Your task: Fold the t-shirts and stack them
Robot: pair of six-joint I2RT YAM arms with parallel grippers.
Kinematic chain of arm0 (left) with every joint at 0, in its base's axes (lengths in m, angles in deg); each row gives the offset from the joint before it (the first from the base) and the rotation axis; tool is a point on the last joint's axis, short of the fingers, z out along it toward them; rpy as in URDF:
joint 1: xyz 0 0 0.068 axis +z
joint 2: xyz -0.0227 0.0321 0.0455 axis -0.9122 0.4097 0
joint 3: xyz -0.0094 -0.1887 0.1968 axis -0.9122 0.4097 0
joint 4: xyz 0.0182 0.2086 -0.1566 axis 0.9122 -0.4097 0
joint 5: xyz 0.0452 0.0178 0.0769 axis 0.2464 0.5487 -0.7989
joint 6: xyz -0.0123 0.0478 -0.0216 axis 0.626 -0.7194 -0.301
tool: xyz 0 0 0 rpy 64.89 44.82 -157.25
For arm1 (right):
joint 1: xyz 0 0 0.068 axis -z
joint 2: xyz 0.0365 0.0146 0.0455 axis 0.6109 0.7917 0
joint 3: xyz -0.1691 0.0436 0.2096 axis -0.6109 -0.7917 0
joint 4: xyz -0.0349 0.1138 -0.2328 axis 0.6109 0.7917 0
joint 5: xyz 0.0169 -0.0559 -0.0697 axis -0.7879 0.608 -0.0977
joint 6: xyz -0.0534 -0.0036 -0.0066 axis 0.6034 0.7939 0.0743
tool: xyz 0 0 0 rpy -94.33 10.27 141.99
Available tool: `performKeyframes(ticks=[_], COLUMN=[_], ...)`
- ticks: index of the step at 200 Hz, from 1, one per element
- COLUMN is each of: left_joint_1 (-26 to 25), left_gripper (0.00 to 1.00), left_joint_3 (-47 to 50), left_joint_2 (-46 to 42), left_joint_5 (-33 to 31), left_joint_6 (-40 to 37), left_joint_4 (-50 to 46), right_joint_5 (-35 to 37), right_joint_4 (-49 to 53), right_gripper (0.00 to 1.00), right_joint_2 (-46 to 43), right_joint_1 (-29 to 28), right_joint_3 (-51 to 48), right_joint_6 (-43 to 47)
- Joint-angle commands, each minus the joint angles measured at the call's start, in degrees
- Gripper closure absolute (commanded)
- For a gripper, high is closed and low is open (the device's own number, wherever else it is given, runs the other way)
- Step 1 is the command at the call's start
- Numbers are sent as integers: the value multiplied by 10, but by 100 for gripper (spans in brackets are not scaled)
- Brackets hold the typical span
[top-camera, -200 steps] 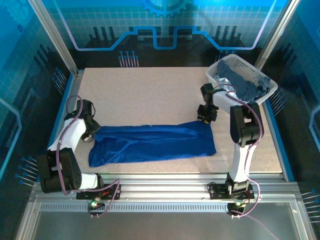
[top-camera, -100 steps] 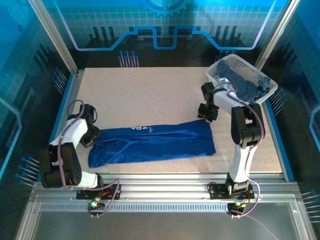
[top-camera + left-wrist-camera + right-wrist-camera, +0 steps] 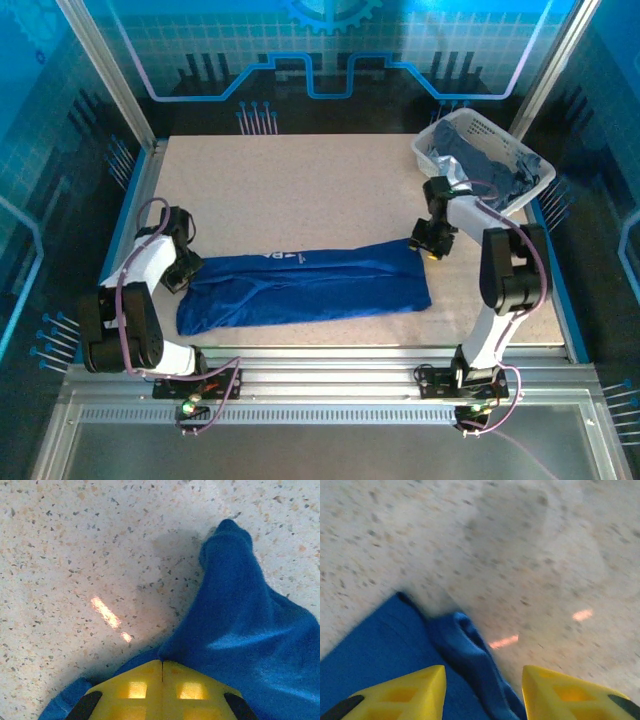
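A royal blue t-shirt (image 3: pixel 310 285) lies folded into a long strip across the near half of the table, with a bit of white print (image 3: pixel 283 257) showing at its far edge. My left gripper (image 3: pixel 185 270) is at the strip's left end. In the left wrist view its yellow fingers (image 3: pixel 135 690) are pressed together, pinching the blue cloth (image 3: pixel 240 630) at their tips. My right gripper (image 3: pixel 430 245) is at the strip's far right corner. It stands open, and a loose fold of the shirt (image 3: pixel 470 650) lies between its fingers (image 3: pixel 405 692) ungripped.
A white lattice basket (image 3: pixel 440 130) at the far right corner holds duller grey-blue t-shirts (image 3: pixel 490 170). The speckled tabletop (image 3: pixel 300 190) stretches bare behind the shirt. Blue rails (image 3: pixel 555 270) edge the table's sides, and the arm bases stand at the near edge.
My right gripper has opened, let go of the shirt's corner and shifted right. My left gripper moved slightly nearer with its end; the white print now shows on the far edge.
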Motion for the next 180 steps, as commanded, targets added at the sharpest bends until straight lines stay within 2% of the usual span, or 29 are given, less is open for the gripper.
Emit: performKeyframes(ticks=[1, 10, 27, 33, 43, 64, 84, 120, 180], left_joint_1=[-4, -8, -26, -34, -47, -74, -100, -124, -138], left_gripper=[100, 100, 68, 63, 59, 59, 64, 68, 68], left_joint_3=[-21, -26, -40, -44, -48, -48, -41, -40, -39], left_joint_2=[7, 7, -10, -20, -37, -62, -82, -111, -145], left_joint_5=[13, 12, -9, -16, -19, -12, 0, 7, 32], left_joint_6=[-5, -5, 0, 5, 16, 59, 94, 107, 110], left_joint_4=[-2, -8, -30, -38, -48, -74, -89, -113, -142], right_joint_5=[-25, -28, -51, -63, -82, -111, -123, -123, -97], right_joint_4=[48, 60, 62, 59, 53, 34, 29, 8, -7], right_gripper=[53, 54, 61, 64, 68, 73, 75, 75, 73], right_joint_2=[-80, -105, -147, -161, -176, -192, -180, -144, -29], right_joint_1=[4, 5, 7, 7, 5, 4, 3, 5, 22], right_joint_3=[-24, -41, -81, -95, -118, -153, -162, -162, -72], right_joint_6=[0, -13, -45, -60, -82, -122, -135, -141, -115])
